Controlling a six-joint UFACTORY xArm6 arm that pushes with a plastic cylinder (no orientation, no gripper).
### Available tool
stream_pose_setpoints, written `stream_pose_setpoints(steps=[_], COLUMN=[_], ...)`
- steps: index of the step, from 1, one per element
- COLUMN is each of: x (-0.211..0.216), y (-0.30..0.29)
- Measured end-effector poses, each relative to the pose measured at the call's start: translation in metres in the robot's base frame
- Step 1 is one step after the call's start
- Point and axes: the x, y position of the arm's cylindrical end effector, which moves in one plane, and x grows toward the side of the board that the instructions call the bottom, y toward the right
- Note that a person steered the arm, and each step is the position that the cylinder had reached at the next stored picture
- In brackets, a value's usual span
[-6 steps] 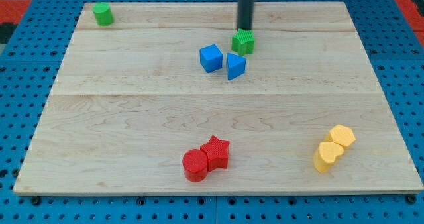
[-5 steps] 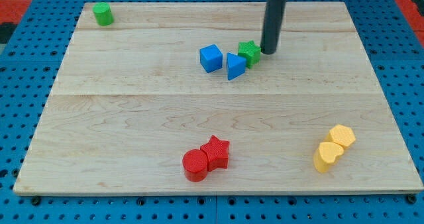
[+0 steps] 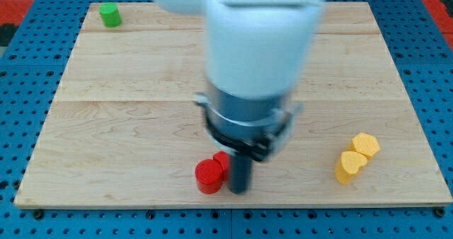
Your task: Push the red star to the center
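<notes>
The arm's white and grey body fills the middle of the view, blurred. My tip [image 3: 239, 190] stands near the board's bottom edge, right beside the red blocks. The red star [image 3: 222, 161] shows only as a sliver at the rod's left; most of it is hidden behind the rod. The red cylinder [image 3: 209, 176] sits just left of my tip, touching the star. The two blue blocks and the green block seen near the board's middle are hidden behind the arm.
A green block [image 3: 109, 15] sits at the top left corner of the wooden board [image 3: 106, 119]. Two yellow blocks [image 3: 357, 156] touch each other at the bottom right. Blue pegboard surrounds the board.
The arm has swept from the top middle, by the green and blue blocks, down to the bottom edge beside the red star. The red blocks appear unmoved.
</notes>
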Motion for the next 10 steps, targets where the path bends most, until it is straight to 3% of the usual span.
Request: stream_pose_setpoints(steps=[1, 3, 4, 6, 8, 9, 10], x=[-0.039, -0.003, -0.015, -0.108, -0.043, -0.052, -0.103], y=[-0.05, 0.026, 0.062, -0.058, -0.009, 0.063, -0.006])
